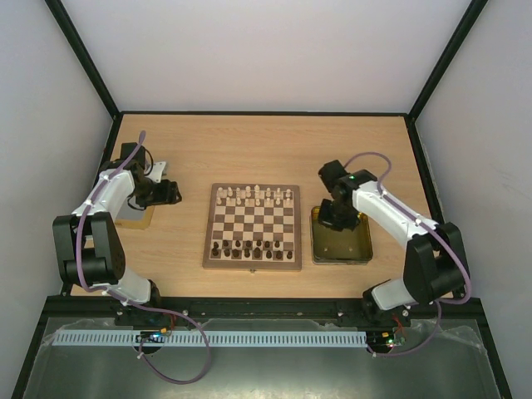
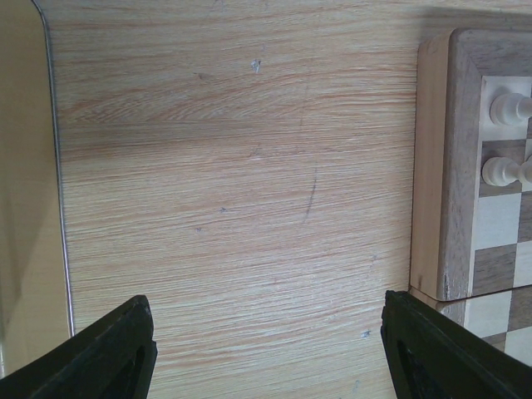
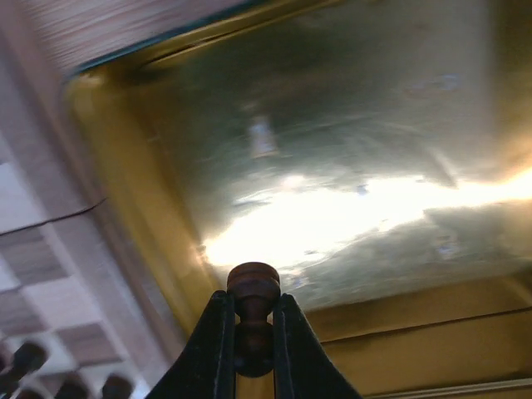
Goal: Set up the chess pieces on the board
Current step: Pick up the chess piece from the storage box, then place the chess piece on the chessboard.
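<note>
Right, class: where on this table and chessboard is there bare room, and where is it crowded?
Free: the middle rows of the chessboard, between cream pieces and dark pieces; the table beyond the board; the strip between left gripper and board. Crowded: the board's far and near rows; the right gripper over the gold tray.

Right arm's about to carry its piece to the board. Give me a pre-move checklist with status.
1. Right gripper shut on the dark piece, gripped just below its head: ok.
2. Piece upright in the grip: ok.
3. Piece lifted clear of the gold tray: cannot tell.
4. Free square in the near dark rows on the board: cannot tell, too small in the top view.
5. Left gripper open, empty, over the table beside the board's edge, off the squares: ok.
</note>
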Tool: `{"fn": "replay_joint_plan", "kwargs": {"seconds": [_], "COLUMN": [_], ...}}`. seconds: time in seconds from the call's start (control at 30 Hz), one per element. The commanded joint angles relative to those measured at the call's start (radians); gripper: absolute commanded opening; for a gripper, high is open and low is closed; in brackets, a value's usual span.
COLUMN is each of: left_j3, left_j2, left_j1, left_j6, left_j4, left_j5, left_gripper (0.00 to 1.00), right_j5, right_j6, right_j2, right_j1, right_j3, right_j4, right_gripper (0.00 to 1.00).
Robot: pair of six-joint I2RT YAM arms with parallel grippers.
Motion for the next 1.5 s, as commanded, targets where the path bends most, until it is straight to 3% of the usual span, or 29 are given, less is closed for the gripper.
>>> {"fn": "replay_joint_plan", "kwargs": {"seconds": [0.0, 0.13, 0.4, 1.17, 1.47], "left_j3": [0.006, 0.003, -0.004, -0.006, -0.005], "left_j2": [-0.018, -0.031, -0.048, -0.055, -0.051], "left_j1": [-0.006, -0.006, -0.006, -0.005, -0.005], "left_j6": [0.0, -0.001, -0.002, -0.002, -0.002], "left_j4": [-0.003, -0.002, 0.002, 0.004, 0.003], "left_j5": [-0.002, -0.005, -0.009, -0.01, -0.01], "left_gripper": [0.74, 0.74, 0.75, 0.75, 0.75], "right_j5": [0.026, 0.026, -0.006, -0.059, -0.057], "right_j6": [0.055, 0.065, 0.078, 0.076, 0.074], "right_j2": [0.05, 0.117, 0.208, 0.293, 0.306], "right_j1": [0.131, 0.253, 0.423, 0.452, 0.452], "right_j3": [0.11, 0.196, 0.191, 0.148, 0.158], "right_j4": [-0.097, -0.119, -0.069, 0.025, 0.029], "right_gripper": [0.02, 0.02, 0.02, 0.04, 0.13]}}
